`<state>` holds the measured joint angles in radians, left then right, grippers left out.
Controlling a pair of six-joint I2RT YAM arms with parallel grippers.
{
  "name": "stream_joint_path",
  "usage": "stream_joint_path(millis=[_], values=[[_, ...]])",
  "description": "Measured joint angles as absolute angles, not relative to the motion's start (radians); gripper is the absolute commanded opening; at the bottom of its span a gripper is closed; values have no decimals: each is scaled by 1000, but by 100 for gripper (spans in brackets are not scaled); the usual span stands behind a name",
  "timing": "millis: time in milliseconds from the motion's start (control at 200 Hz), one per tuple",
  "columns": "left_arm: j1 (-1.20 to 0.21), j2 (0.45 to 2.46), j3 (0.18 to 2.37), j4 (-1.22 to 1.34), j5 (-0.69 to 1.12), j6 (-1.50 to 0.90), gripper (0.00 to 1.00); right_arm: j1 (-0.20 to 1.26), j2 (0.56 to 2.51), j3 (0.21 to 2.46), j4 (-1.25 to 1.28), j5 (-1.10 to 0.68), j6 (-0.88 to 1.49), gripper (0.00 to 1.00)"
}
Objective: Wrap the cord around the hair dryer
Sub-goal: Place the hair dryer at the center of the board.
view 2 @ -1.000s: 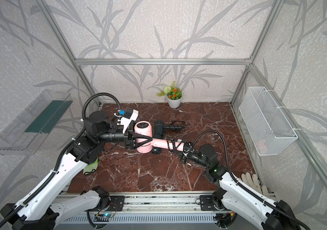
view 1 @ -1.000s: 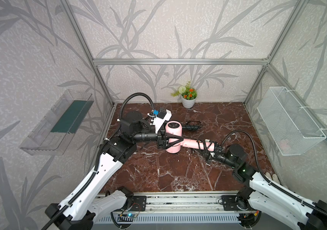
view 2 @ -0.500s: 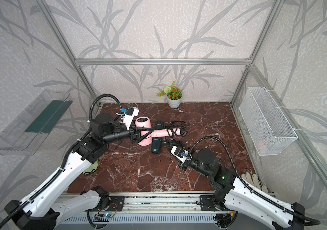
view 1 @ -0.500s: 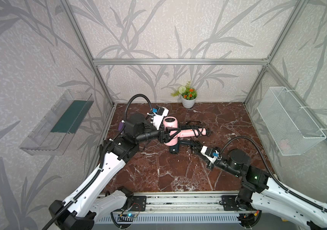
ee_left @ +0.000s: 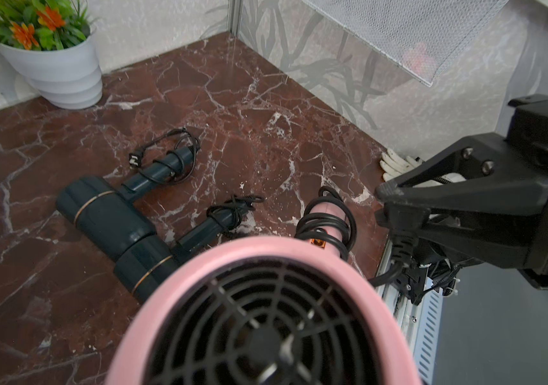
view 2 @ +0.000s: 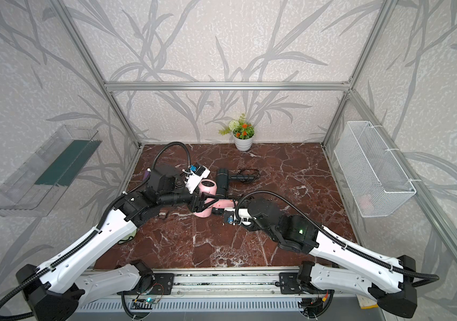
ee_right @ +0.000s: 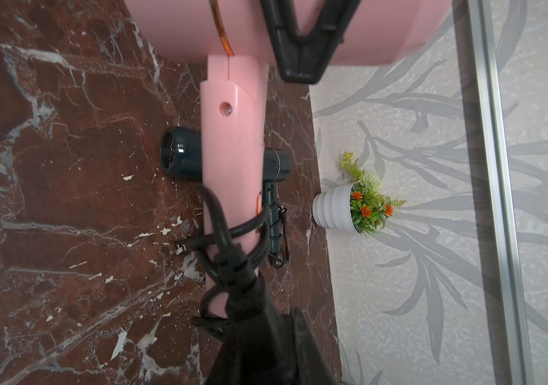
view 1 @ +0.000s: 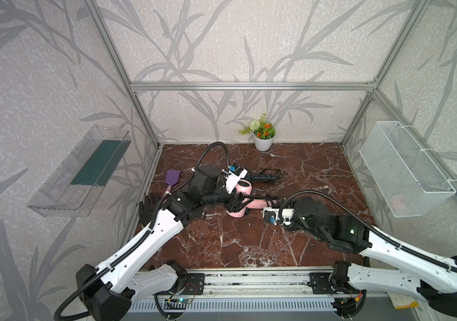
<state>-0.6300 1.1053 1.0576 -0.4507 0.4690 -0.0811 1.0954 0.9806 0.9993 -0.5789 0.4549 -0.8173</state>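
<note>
Hair dryer (view 1: 255, 204), barrel clamped in left pincer (view 1: 237, 202), handle lengthwise toward right pincer (ee_right: 236, 276), pinched narrow on the cord (ee_right: 214, 213).

In both top views we find bright, even, diffuse light. Shadows under the arms on the marble worktop (view 1: 249, 244) are faint and soft-edged, and a pale sheen lies along its front edge. Wide-angle distortion splays the frame bars (view 1: 249, 86) outward and stretches the corners. In the left wrist view the pink hair dryer (ee_left: 266, 253) sits too close and blurs. The dark hair dryer (ee_left: 106, 213) behind it is sharp, and the wire basket (ee_left: 399, 30) washes out. In the right wrist view the cord (ee_right: 217, 216) blurs near the lens; the flower pot (ee_right: 332, 206) is crisp.
</note>
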Motion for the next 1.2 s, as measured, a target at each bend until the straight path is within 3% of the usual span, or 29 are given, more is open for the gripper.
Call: stream_joint_path(millis=[225,635,1205], values=[[-677,1087,883,-362,472,-201,0,1094,1013,957,-627,453,-938,0],[-714,1072,616,-199,452,-424,0,1043,1128,815,-534,334,-955,0],[-725,1213,533,-37,411,-494,0,982,1396,793,-349,234,-933,0]])
